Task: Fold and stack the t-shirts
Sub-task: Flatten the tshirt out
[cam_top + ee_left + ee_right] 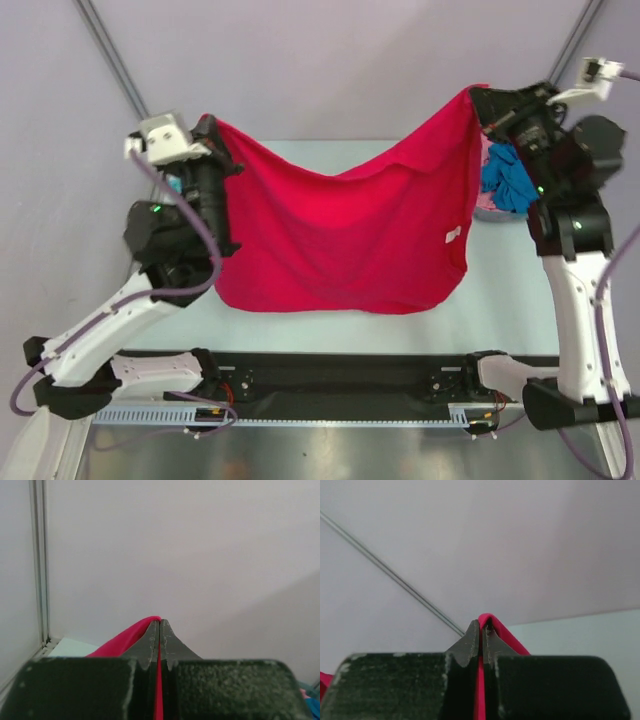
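**Status: red tee spread between both arms**

1. Left end effector [213,137]: pressed together, pinching one top corner of the red t-shirt [340,235]. Left wrist view confirms this, w/ red cloth in the seam between the fingers.
2. Right end effector [479,100]: pressed together, pinching the opposite top corner. Right wrist view shows a red fold over the fingertips.
3. Shirt location: hanging over the bench [330,325], approx. centred between the arms. From the shirt's centre in the top view, the L grip is at 10 o'clock and the R grip at 2 o'clock.
4. Key relation: the held edge is the long axis. It runs roughly 9-to-3, w/ the R end a little higher in the picture, and it sags mid-span. The body drops from this edge toward 6 o'clock, i.e. toward the arm bases. Can't tell if the lower hem touches the bench.
5. Nearer arm: neither, since each holds one corner. Est. next move: lay the shirt flat, both arms moving together to keep the edge taut.
6. Other stock: a blue t-shirt [512,178] is piled at 3 o'clock, beside the R arm and apart from the red one.
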`<action>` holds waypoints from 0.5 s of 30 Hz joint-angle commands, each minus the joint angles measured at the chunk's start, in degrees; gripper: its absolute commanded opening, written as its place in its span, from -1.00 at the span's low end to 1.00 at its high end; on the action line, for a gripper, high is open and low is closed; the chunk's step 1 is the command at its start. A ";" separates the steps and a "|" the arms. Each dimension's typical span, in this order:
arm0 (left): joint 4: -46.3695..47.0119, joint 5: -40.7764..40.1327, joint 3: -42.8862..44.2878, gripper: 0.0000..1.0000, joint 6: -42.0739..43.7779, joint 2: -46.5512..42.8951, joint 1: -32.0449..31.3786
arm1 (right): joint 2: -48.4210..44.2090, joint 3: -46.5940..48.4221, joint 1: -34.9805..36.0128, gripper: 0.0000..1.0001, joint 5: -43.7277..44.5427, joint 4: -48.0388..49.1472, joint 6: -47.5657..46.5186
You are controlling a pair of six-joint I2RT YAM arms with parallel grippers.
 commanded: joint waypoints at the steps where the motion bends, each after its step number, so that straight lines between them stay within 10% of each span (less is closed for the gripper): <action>1: -11.53 8.82 2.82 -0.99 -15.12 5.25 7.39 | 4.87 -2.22 -0.09 -1.00 1.19 5.57 -0.54; 15: -17.86 21.41 6.07 -0.99 -28.67 32.84 29.12 | 23.07 -3.91 -2.90 -1.00 -1.61 12.95 -0.46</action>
